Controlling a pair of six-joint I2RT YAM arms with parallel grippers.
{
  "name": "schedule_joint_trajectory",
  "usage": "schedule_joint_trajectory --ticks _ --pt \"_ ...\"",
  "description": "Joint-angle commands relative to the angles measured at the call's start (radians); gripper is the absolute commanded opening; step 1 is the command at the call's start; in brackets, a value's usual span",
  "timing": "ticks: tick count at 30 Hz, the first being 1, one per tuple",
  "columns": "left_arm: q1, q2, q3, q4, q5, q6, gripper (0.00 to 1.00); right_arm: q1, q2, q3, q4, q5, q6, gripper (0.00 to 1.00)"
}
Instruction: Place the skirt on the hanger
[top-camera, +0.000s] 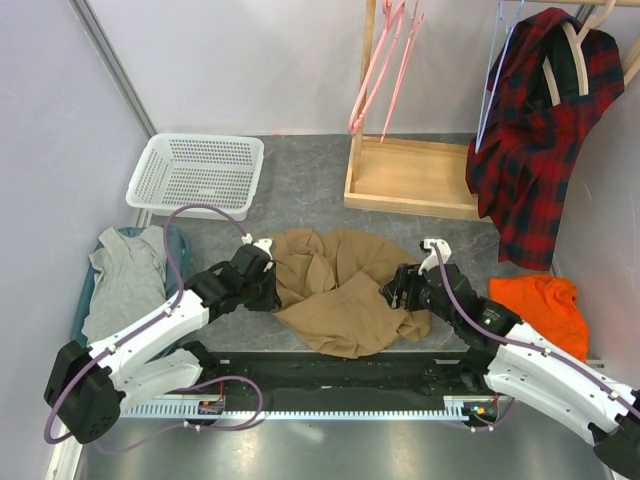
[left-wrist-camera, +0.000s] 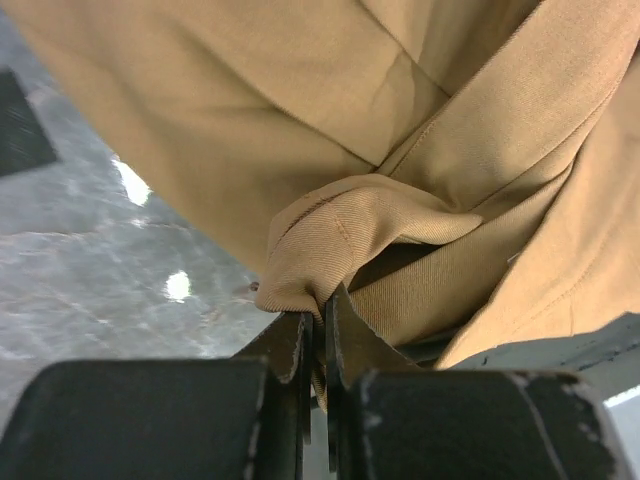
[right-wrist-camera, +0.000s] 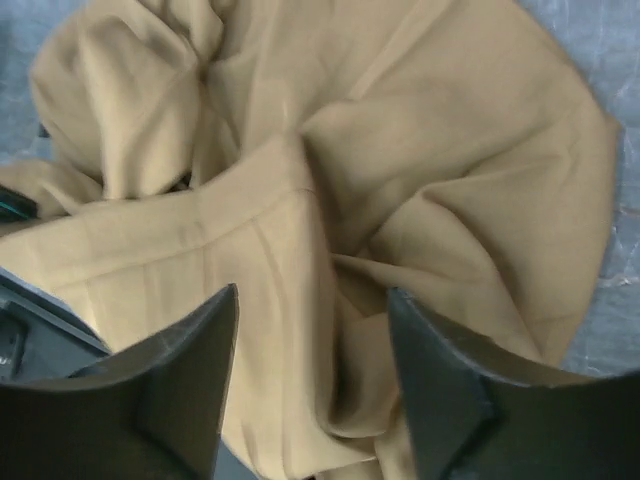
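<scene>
The skirt lies bunched on the grey desk in the lower middle of the top view, between my two arms. It is thin tan cloth, light and quite limp, crumpled into deep folds. It will sag and trail from any single hold, and it will not keep a shape on its own. It does not look slippery, and nothing about it is fragile.

My left pincer is clamped tight on a rolled fold at the skirt's left edge. A stitched band runs up out of that fold in the left wrist view. I take that band for the waistband, though the crumpling hides enough that it may be a hem.

My right pincer stands with its jaws apart just above the right side of the heap, gripping nothing. A long flat stitched edge crosses the lower left of its view.

I judge the stitched edges the best places to take hold. They are doubled and firmer, and two holds well apart along one edge would spread the cloth.

The hanger hangs at the top centre of the top view, well apart from the skirt.
</scene>
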Motion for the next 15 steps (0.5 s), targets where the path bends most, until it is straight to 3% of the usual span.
schedule_joint_trajectory --ticks 1,4,8,15 --pt "-0.037 -0.032 0.003 0.134 0.025 -0.085 0.02 -0.001 -0.024 0.115 0.022 0.026 -0.06 0.76" --pt "-0.049 -0.032 -0.003 0.14 0.017 -0.085 0.02 -0.002 0.057 0.22 0.03 0.023 -0.146 0.78" --pt "-0.055 -0.042 -0.015 0.144 0.016 -0.085 0.02 -0.002 0.347 0.408 -0.031 0.004 -0.219 0.78" --pt "-0.061 -0.044 -0.026 0.137 0.009 -0.101 0.02 -0.013 0.673 0.519 -0.131 -0.056 -0.239 0.79"
